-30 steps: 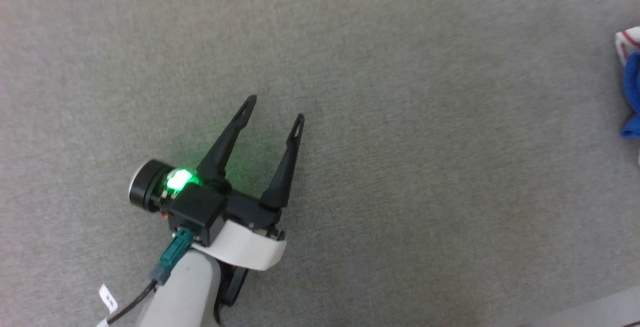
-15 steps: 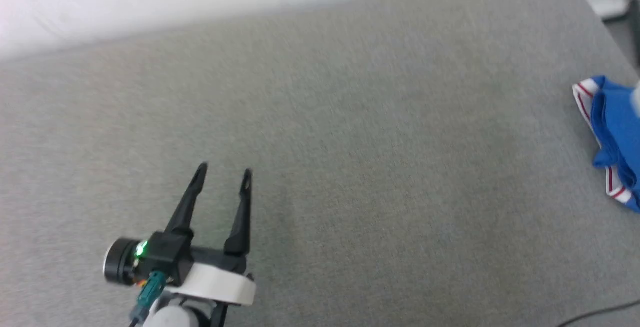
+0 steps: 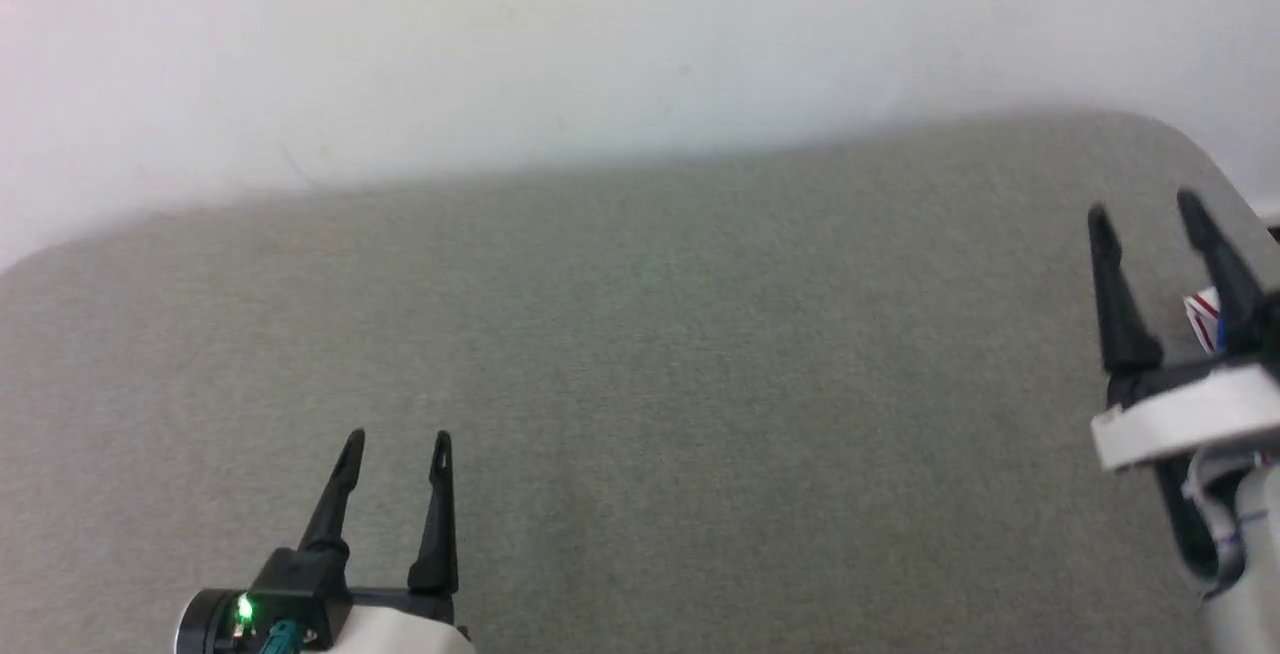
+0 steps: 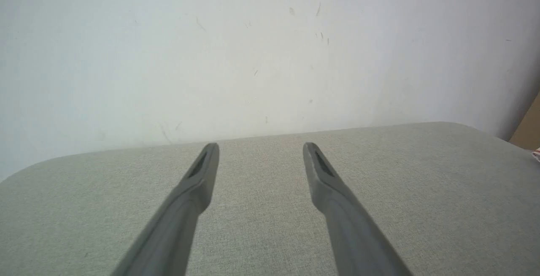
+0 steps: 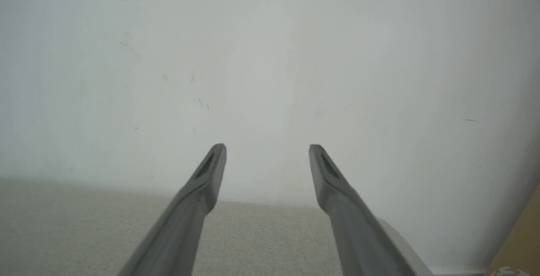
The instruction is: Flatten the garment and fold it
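Observation:
Only a small scrap of the garment (image 3: pixel 1202 314) shows in the head view: white with red stripes and a touch of blue, at the table's far right, behind my right gripper (image 3: pixel 1143 209). That gripper stands open and empty in front of it, fingers pointing up. A sliver of the garment's striped trim (image 4: pixel 536 154) shows at the right edge of the left wrist view. My left gripper (image 3: pixel 397 441) is open and empty at the lower left, well away from the garment. Both wrist views show spread fingers, the left gripper (image 4: pixel 260 146) and the right gripper (image 5: pixel 266 146), with nothing between them.
The grey padded table (image 3: pixel 650 354) stretches between the grippers, with rounded far corners. A white wall (image 3: pixel 600 44) stands right behind its far edge. A tan cardboard surface (image 4: pixel 530 131) shows past the table's right corner.
The head camera has swung up and to the right, so the wall now shows. My right gripper has come into view, and the garment is now mostly hidden behind it. Both grippers stay open.

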`<state>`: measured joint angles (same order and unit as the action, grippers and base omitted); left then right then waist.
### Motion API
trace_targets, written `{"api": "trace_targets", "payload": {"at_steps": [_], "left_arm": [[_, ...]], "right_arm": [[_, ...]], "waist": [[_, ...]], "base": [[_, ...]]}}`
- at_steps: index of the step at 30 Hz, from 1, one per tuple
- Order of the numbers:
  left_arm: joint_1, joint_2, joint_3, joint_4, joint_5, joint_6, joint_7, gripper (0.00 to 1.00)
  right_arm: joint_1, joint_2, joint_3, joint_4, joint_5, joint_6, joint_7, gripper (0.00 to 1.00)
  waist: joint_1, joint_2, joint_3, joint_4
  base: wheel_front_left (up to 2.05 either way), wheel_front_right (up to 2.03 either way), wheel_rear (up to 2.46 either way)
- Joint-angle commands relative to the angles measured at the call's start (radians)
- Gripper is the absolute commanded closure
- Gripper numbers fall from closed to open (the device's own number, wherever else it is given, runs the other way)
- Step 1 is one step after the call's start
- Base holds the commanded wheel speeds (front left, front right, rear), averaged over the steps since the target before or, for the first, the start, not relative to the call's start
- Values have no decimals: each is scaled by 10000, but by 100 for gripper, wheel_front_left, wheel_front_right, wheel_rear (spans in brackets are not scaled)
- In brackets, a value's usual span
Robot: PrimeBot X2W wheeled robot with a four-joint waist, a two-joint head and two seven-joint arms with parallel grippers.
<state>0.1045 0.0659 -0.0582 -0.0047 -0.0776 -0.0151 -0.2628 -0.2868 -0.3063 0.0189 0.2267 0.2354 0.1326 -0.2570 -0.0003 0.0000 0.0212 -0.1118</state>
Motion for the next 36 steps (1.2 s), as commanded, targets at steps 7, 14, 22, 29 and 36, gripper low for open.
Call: {"api": "trace_targets", "payload": {"at_steps": [7,14,22,29,36], "left_arm": [[424,-67,230,338,60,215,10,0],[621,-113,436,721,-143,428,10,0],[698,-139,481,975,-314,403,10,0],[695,-150,312,1059,-285,428,10,0],[668,-153,263,1108,-302,427,10,0]], "right_arm": [[2414,1730,-651,-1322,-589,-19,-46,0],[3989,2410,-665,-1671,-1048,-19,-46,0],[4447,2534,-565,-1782,-1415,-19,-47,0],[4405,2555,-637,-1682,-1501,-19,-47,0],[4405,2558,-637,-1612,-1405,-19,-47,0]], "waist": [[3,0,-858,988],[3,0,-907,1199],[3,0,-912,1210],[3,0,-922,1227],[3,0,-920,1252]], "base": [[0,0,0],[0,0,0],[0,0,0],[0,0,0],[0,0,0]]}}
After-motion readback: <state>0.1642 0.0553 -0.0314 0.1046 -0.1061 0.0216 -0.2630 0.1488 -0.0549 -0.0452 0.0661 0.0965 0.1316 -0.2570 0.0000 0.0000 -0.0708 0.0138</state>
